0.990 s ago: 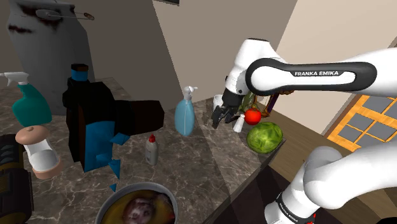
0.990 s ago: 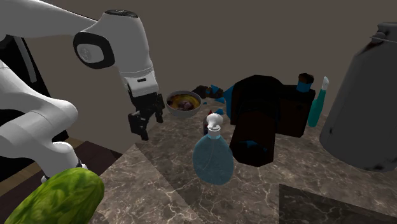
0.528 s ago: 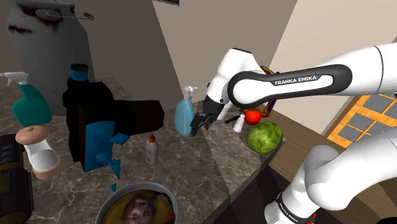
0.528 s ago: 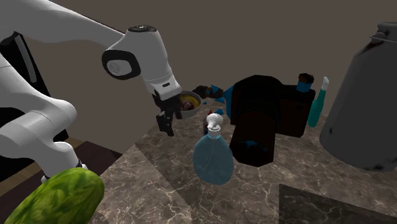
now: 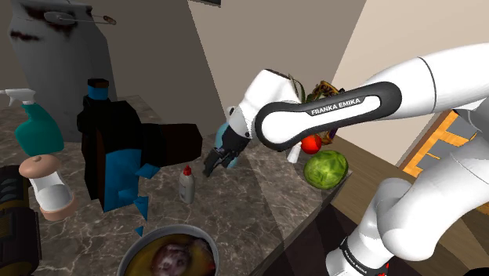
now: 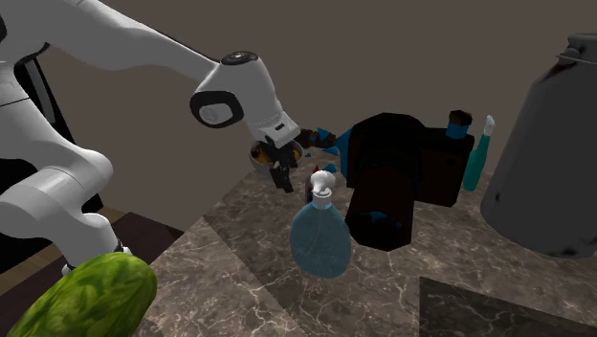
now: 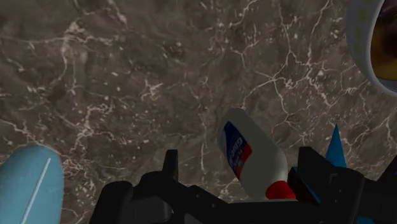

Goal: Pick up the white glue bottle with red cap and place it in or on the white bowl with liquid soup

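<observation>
- Fingers (image 7: 170, 167) of the gripper (image 5: 213, 163) stand apart, released; the white glue bottle (image 7: 250, 153) shows between them on the marble counter (image 7: 127, 76), untouched.
- Its red cap (image 7: 278, 189) is half hidden by the gripper.
- Wrist view cuts off the bowl (image 7: 357, 44); shoulder view shows the bottle upright, near the gripper.

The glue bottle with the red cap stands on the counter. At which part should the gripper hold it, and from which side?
I would take the glue bottle by its white body, just under the red cap, coming down from above: it stands upright and slim, clear of other things.
</observation>
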Robot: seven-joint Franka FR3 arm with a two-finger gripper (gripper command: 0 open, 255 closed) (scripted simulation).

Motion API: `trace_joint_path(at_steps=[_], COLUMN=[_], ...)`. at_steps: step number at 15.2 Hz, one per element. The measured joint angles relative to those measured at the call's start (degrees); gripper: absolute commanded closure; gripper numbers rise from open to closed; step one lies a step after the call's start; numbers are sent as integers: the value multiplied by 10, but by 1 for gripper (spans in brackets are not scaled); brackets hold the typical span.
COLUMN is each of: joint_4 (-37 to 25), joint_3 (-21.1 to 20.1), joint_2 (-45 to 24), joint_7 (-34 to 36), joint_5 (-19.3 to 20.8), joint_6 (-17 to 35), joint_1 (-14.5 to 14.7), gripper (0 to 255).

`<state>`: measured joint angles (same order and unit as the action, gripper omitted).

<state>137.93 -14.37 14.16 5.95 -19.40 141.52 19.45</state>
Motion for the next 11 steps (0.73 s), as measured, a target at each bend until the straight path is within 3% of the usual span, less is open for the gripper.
trace_joint_path(at_steps=[4, 11], joint_4=[-27, -37], joint_3=[-16, -25], joint_2=[-50, -106], joint_7=[-10, -10], joint_5=[-19, -16], joint_6=[55, 107], joint_1=[18, 23], gripper=[0, 0])
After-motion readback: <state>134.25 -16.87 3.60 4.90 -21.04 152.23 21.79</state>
